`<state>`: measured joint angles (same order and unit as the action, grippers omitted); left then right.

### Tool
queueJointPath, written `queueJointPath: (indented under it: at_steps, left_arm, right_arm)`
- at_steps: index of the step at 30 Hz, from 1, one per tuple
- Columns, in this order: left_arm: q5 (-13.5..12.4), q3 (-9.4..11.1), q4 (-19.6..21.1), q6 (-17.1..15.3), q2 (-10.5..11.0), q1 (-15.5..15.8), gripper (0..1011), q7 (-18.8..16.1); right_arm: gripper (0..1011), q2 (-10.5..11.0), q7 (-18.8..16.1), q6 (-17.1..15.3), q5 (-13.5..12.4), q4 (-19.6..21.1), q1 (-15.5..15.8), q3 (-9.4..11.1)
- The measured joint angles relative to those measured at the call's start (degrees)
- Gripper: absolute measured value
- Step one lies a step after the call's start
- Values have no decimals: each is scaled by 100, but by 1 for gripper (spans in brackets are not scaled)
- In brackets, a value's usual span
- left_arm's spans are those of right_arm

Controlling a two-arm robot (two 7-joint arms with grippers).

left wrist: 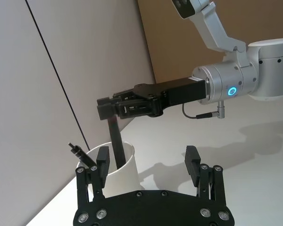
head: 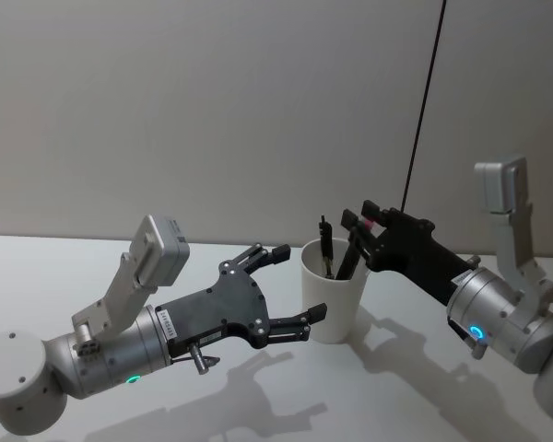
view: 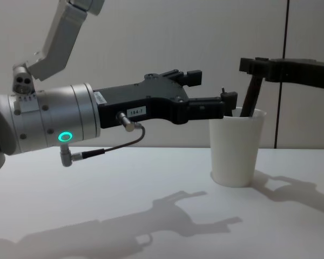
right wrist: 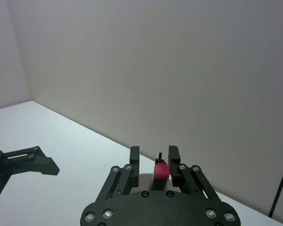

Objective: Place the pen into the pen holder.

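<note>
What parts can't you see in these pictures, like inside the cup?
- The bottom of the pen holder: in the head and chest views its white wall hides the lower ends of the pens.
- The pen in the right hand: in the right wrist view just its red end shows between the fingers.
- The left hand in the left wrist view: its base is cut off by the bottom edge.

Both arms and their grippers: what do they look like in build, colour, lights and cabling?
Both arms are silver-grey cylinders with white rounded housings and a glowing ring light at the wrist, green on the left, blue on the right. The left gripper and right gripper are matte black plates with visible screws and slim fingers. A thin black cable with a metal plug loops under each wrist; the left carries a small white label.
</note>
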<state>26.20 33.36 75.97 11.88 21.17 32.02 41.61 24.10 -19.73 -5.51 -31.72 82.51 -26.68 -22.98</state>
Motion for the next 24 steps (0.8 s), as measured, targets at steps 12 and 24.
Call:
queueJointPath:
  at_steps: [12,24]
  left_arm:
    - [0,0,0,0,0,0,1003,0]
    - [0,0,0,0,0,0,1003,0]
  right_arm:
    - [710,-21,49,-36,119,-56,-54,-73]
    - [1001,-26,57,-22,142,-33,-36,-44]
